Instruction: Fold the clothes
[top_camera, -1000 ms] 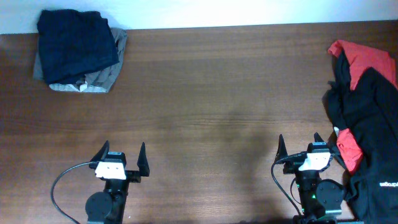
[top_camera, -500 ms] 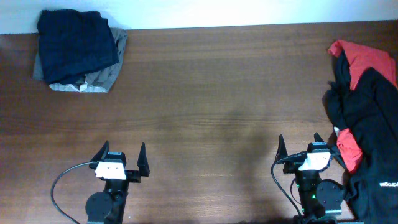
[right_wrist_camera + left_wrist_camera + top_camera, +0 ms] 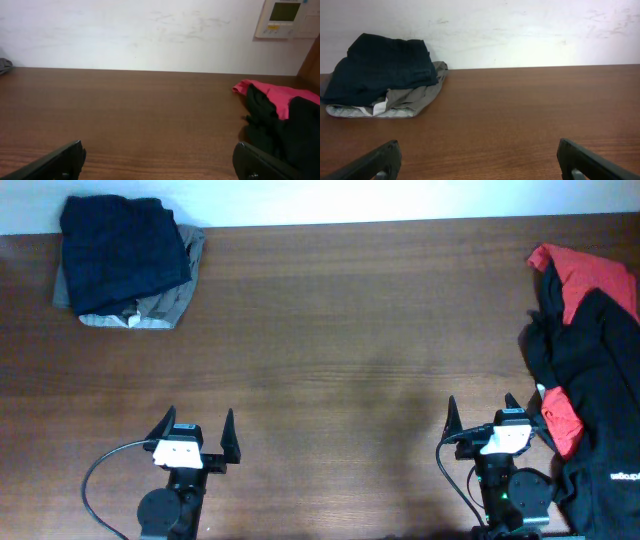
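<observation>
Left tool (image 3: 197, 425): wide, empty.
Right tool (image 3: 480, 418): wide, empty.
Messy black and red cloth pile (image 3: 590, 370): 3 o'clock, not folded yet.

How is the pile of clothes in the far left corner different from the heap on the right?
The left pile is a compact stack, navy on grey; the right heap is black and red. The left pile looks folded; the right heap sprawls crumpled. Both lie on the table.
</observation>
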{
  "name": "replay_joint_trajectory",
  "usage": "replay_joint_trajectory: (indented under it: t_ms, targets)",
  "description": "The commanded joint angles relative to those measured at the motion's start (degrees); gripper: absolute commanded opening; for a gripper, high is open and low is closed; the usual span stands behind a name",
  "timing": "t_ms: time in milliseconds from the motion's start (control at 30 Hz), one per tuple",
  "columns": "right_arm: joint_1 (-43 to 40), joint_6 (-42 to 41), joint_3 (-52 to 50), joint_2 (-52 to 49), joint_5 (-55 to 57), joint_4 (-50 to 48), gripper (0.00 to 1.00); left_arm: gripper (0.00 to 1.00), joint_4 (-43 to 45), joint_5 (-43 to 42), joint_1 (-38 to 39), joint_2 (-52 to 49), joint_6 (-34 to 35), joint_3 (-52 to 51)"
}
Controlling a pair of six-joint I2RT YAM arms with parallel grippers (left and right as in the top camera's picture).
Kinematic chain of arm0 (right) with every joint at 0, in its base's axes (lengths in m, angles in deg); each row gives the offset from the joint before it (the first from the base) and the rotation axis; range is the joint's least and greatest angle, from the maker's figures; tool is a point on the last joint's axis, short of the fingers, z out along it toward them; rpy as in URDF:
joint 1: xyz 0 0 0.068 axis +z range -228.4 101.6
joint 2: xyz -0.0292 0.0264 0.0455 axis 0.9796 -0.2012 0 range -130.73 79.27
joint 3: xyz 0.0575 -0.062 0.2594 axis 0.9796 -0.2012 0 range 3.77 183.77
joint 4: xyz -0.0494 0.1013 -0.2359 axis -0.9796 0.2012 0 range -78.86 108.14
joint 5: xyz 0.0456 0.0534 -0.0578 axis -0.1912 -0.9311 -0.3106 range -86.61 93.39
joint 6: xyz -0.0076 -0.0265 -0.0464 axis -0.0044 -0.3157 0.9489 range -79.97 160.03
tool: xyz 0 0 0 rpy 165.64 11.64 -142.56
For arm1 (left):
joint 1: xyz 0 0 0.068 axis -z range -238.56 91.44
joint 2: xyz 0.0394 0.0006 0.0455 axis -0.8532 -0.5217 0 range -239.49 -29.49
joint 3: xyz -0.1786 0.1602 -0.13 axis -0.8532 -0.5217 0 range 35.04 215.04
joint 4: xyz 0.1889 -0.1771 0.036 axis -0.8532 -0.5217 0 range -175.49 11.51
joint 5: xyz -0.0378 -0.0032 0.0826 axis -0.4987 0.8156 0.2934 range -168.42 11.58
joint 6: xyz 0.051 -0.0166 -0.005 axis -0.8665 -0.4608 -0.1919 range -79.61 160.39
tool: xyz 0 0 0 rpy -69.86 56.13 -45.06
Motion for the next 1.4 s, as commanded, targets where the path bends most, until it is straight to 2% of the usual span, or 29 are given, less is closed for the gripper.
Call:
replay_joint_trajectory:
  t_ms: [0, 233, 367, 467, 600, 767, 933, 1133, 1267, 1367]
  targets:
    - [0.4, -0.2, -0.3, 0.4, -0.3, 0.3, 0.99, 0.99, -0.5, 0.4, -0.3, 0.5, -0.9, -0.1]
    - [0.4, -0.5, -0.3, 0.4, -0.8, -0.5, 0.99, 0.99, -0.5, 0.4, -0.3, 0.5, -0.9, -0.1]
    - [0.4, -11.1, -0.3, 0.4, -14.8, -5.9, 0.99, 0.99, -0.5, 0.4, -0.3, 0.5, -0.9, -0.1]
    - [0.4, -12.5, -0.3, 0.4, -21.2, -6.5, 0.99, 0.99, -0.5, 0.4, -0.3, 0.5, -0.9, -0.1]
    - [0.4, -13.1, -0.3, 0.4, -22.3, -7.3, 0.99, 0.99, -0.5, 0.4, -0.3, 0.5, -0.9, -0.1]
    - [0.4, -22.3, -0.3, 0.4, -22.4, -12.3, 0.99, 0.99, -0.5, 0.4, -0.3, 0.5, -0.9, -0.1]
    - [0.3, -18.9, 0.1, 0.4, -20.7, -21.2, 0.99, 0.99, -0.5, 0.4, -0.3, 0.5, -0.9, -0.1]
    - [0.3, -15.5, 6.9, -2.0, -14.1, -21.5, 0.99, 0.99, -0.5, 0.4, -0.3, 0.5, -0.9, -0.1]
    - [0.3, -9.9, 15.6, -9.7, -8.6, -15.5, 0.99, 0.99, -0.5, 0.4, -0.3, 0.5, -0.9, -0.1]
    - [0.2, -7.5, 23.8, -19.2, -2.4, -9.7, 0.99, 0.99, -0.5, 0.4, -0.3, 0.5, -0.9, -0.1]
